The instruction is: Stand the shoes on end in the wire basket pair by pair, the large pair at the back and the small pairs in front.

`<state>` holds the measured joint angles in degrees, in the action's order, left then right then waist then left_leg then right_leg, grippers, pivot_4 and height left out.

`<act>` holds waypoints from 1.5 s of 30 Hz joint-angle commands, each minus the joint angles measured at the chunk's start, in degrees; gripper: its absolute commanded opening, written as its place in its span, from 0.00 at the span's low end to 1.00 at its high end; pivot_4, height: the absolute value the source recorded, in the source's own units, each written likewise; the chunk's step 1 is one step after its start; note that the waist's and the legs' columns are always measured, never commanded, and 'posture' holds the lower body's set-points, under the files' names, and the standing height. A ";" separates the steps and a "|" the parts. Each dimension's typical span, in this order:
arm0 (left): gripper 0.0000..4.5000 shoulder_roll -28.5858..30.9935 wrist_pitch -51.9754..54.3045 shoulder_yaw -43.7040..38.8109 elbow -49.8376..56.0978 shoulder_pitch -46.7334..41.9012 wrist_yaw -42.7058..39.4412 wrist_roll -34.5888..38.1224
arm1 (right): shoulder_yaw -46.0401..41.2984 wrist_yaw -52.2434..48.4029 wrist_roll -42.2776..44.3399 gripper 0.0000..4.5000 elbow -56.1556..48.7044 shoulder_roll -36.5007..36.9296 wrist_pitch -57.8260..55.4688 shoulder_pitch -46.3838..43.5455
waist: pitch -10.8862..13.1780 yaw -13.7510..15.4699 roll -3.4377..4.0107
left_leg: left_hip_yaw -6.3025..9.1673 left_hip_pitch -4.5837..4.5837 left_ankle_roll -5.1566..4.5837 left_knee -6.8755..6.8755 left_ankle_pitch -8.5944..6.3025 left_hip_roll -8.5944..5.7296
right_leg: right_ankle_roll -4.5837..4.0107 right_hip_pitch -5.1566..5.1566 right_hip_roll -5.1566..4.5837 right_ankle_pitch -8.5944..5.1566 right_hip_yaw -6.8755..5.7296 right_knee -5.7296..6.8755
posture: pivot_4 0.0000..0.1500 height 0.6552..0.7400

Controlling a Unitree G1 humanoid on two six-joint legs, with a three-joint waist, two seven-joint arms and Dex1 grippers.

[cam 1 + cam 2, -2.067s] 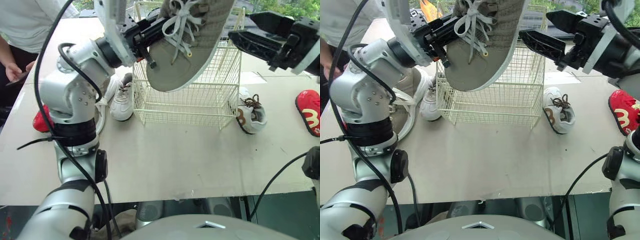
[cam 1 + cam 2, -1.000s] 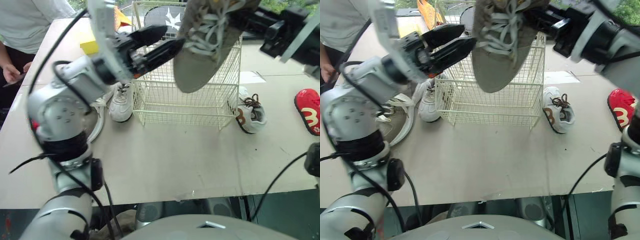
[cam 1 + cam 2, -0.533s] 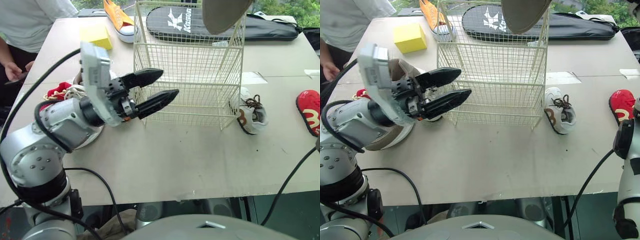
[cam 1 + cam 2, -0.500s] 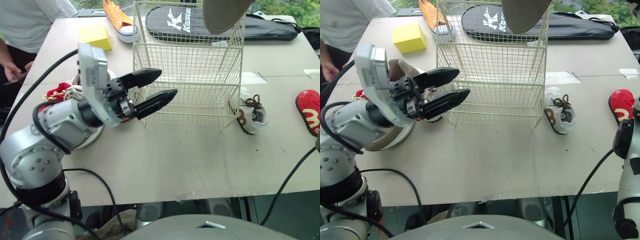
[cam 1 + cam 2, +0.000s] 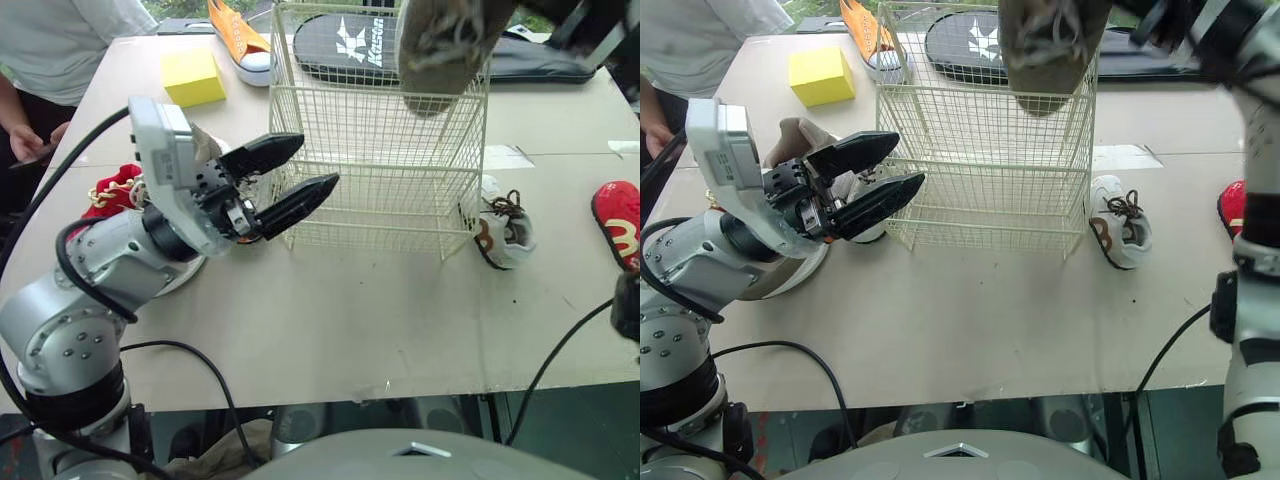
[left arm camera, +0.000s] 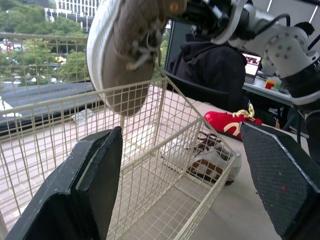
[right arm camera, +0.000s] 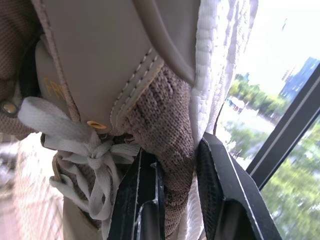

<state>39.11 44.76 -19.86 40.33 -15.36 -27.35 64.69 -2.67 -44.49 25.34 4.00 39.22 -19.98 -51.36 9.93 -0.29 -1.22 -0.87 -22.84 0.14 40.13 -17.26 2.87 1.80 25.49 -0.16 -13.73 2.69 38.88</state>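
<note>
As it hovers, right end effector (image 7: 176, 152) clamps shoe (image 5: 440, 45).

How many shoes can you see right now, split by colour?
Grey-beige: 2 (held shoe, shoe behind the left arm)
Red: 2 (right red shoe, left red shoe)
White: 2 (brown-trimmed shoe, half-hidden white shoe)
Orange: 1 (orange shoe)
Total: 7

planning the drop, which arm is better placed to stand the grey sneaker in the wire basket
Right. The right claw grips the large grey lace-up sneaker toe-down above the cream wire basket; the left claw is open, empty, beside it.
</note>
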 commanded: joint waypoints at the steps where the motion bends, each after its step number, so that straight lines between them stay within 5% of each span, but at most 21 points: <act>1: 0.90 1.04 -2.08 -0.32 0.12 0.22 -0.79 -0.74 | -0.20 -1.06 -1.25 0.03 -0.35 -0.63 1.02 2.58 | 0.00 0.17 0.00 | 0.00 0.00 0.00 0.00 0.00 -0.03 | 0.00 0.00 -0.02 0.00 0.01 0.00 | 1.00 1.00; 7: 0.90 1.57 -3.08 0.43 -0.75 0.47 -1.77 -1.96 | 0.12 -5.02 -1.70 0.03 4.34 -0.83 0.49 3.22 | 0.00 0.10 0.00 | 0.02 0.02 0.01 -0.01 0.01 -0.04 | 0.00 0.00 -0.01 0.00 -0.01 -0.02 | 1.00 1.00; 8: 0.90 1.54 -3.20 0.51 -0.77 0.53 -1.81 -2.08 | -0.15 -6.09 -1.18 0.21 4.84 -0.90 0.44 3.15 | 0.00 0.12 0.00 | 0.02 0.02 0.01 -0.01 0.00 -0.04 | 0.00 0.00 -0.01 0.00 -0.01 -0.01 | 1.00 1.00; 10: 0.90 1.51 -3.35 0.68 -0.74 0.67 -1.82 -2.28 | -0.78 -8.32 0.43 0.34 4.89 -0.87 -0.68 3.48 | 0.00 0.10 0.00 | 0.03 0.03 0.00 -0.01 0.00 -0.04 | 0.00 -0.03 -0.02 0.00 -0.01 -0.03 | 1.00 1.00; 11: 0.90 1.50 -3.42 0.74 -0.69 0.74 -1.83 -2.38 | -0.72 -9.31 0.22 0.50 4.59 -0.53 -0.27 3.96 | 0.00 0.07 0.00 | 0.02 0.04 0.00 -0.01 0.00 -0.04 | 0.00 -0.05 -0.01 0.00 -0.01 -0.04 | 1.00 1.00; 16: 0.90 1.40 -3.57 0.74 -0.46 1.11 -1.74 -2.42 | -3.21 -8.64 -0.60 0.97 2.24 0.50 1.80 5.08 | 0.00 -0.37 0.00 | 0.02 0.10 -0.01 -0.01 0.00 -0.03 | 0.00 -0.05 0.00 0.00 0.01 0.02 | 1.00 1.00; 25: 0.90 0.93 -4.83 1.54 -1.94 1.44 -2.82 -3.27 | -11.77 -6.48 0.10 0.97 -9.67 5.54 4.46 14.42 | 0.00 -0.12 0.00 | 0.02 0.08 0.00 -0.03 0.00 -0.03 | 0.00 -0.04 0.00 0.00 0.01 0.00 | 1.00 1.00; 34: 0.90 -3.78 -7.74 -6.56 -12.47 1.09 3.95 -1.09 | -20.28 -12.52 17.90 0.97 -34.71 12.15 -9.53 35.17 | 0.00 -0.42 -0.01 | 0.10 0.14 -0.02 -0.01 -0.01 -0.04 | 0.01 -0.10 0.05 0.00 0.00 0.02 | 1.00 1.00; 45: 0.90 15.35 -0.74 -25.80 -31.00 16.64 -8.17 -6.46 | -8.34 -16.13 21.00 0.97 -40.50 6.88 -5.35 29.91 | -0.01 -0.80 -0.08 | 0.26 0.19 -0.03 -0.07 -0.02 -0.03 | 0.01 -0.10 0.07 -0.04 -0.08 -0.04 | 1.00 1.00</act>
<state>53.47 43.48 -43.76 9.50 0.61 -32.84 59.03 -10.89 -59.93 45.96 -35.01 46.13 -26.97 -21.10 9.92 -1.09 -1.29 -0.66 -22.66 0.11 40.06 -17.28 2.79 1.82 25.41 -0.15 -13.77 2.62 38.83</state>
